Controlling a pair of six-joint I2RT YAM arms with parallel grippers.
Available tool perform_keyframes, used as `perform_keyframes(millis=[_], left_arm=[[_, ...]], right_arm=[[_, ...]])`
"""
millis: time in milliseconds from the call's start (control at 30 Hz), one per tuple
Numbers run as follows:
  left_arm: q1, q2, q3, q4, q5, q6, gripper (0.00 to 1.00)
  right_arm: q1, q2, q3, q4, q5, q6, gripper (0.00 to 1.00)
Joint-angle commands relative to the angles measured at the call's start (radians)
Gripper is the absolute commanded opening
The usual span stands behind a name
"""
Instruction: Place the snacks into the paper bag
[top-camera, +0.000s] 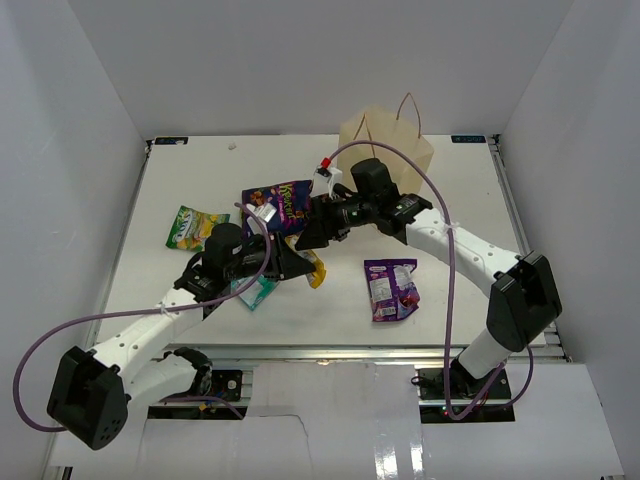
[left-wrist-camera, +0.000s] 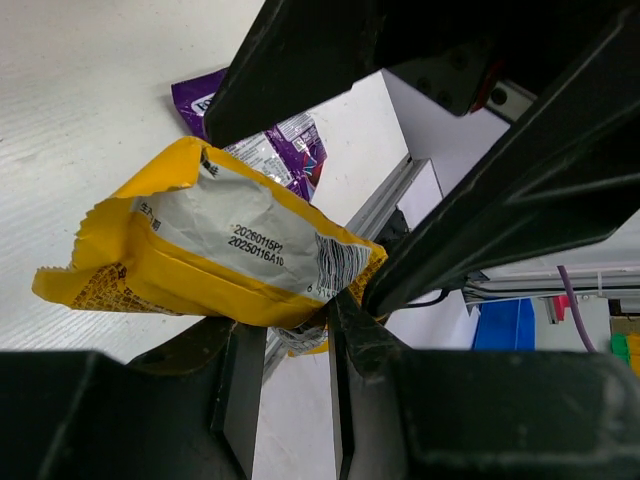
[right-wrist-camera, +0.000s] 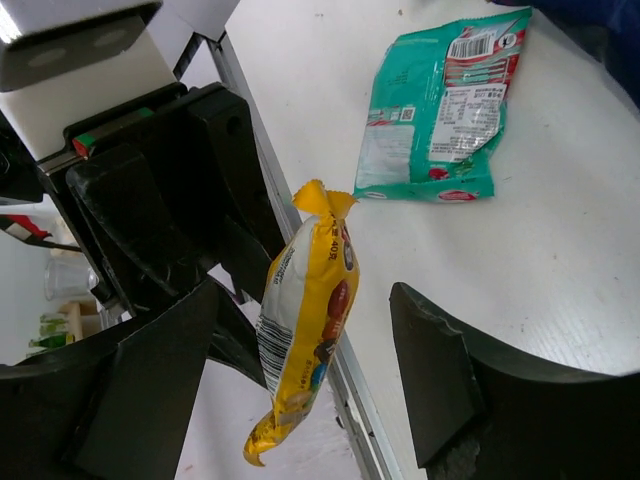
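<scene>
Right pincer (top-camera: 312, 231) stands between left pincer (top-camera: 299, 264) and paper bag (top-camera: 385, 140), seemingly blocking.

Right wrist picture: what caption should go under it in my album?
Right claw open either side of a hanging yellow packet, teal packet flat on the table.

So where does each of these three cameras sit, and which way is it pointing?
Top: fixed above and behind the arms, looking down on the table and bag; the left arm and right arm show.
Left wrist: on the left arm, looking along the left fingers, shut on a yellow packet.
Right wrist: on the right arm, looking between the open right fingers at the same packet and a teal packet.
Shared: all three show the yellow packet.
</scene>
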Motion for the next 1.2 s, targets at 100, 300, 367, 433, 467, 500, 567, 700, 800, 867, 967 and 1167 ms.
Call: perform_keyframes(millis=[100, 300, 367, 433, 467, 500, 567, 700, 800, 867, 967, 1167], left_arm=[[-0.02, 0.0, 0.04, 0.077, 0.023, 0.009, 0.0], [-0.028, -0.014, 0.032, 0.08, 0.029, 0.0, 0.0], [-0.029, -0.025, 0.028, 0.081, 0.028, -0.005, 0.01], [-0.029, -0.034, 0.025, 0.081, 0.029, -0.008, 0.01], [-0.031, -0.04, 0.023, 0.081, 0.028, -0.01, 0.01], [-0.031, -0.045, 0.02, 0.081, 0.026, -0.013, 0.05], [-0.031, -0.057, 0.014, 0.08, 0.017, -0.014, 0.12], [-0.031, -0.094, 0.026, 0.025, -0.018, 0.009, 0.46], [-0.031, -0.147, 0.049, -0.039, -0.058, 0.05, 0.61], [-0.031, -0.183, 0.063, -0.087, -0.069, 0.072, 0.66], [-0.029, -0.256, 0.074, -0.176, -0.119, 0.09, 0.7], [-0.029, -0.384, 0.066, -0.418, -0.369, 0.086, 0.79]], right_arm=[[0.022, 0.016, -0.021, 0.05, -0.019, 0.04, 0.72], [0.024, 0.034, -0.02, 0.07, -0.051, 0.051, 0.59], [0.024, 0.042, -0.017, 0.078, -0.068, 0.054, 0.54], [0.022, 0.05, -0.015, 0.091, -0.097, 0.056, 0.46], [0.022, 0.051, -0.012, 0.096, -0.109, 0.056, 0.42], [0.022, 0.051, -0.009, 0.105, -0.135, 0.053, 0.33], [0.022, 0.048, 0.002, 0.119, -0.166, 0.034, 0.26], [0.012, 0.033, 0.031, 0.121, -0.271, -0.062, 0.14], [-0.034, 0.028, 0.074, 0.118, -0.351, -0.165, 0.12], [-0.07, 0.031, 0.106, 0.096, -0.365, -0.202, 0.12], [-0.136, 0.047, 0.23, 0.014, -0.338, -0.327, 0.09], [-0.289, 0.054, 0.483, -0.117, -0.231, -0.49, 0.09]])
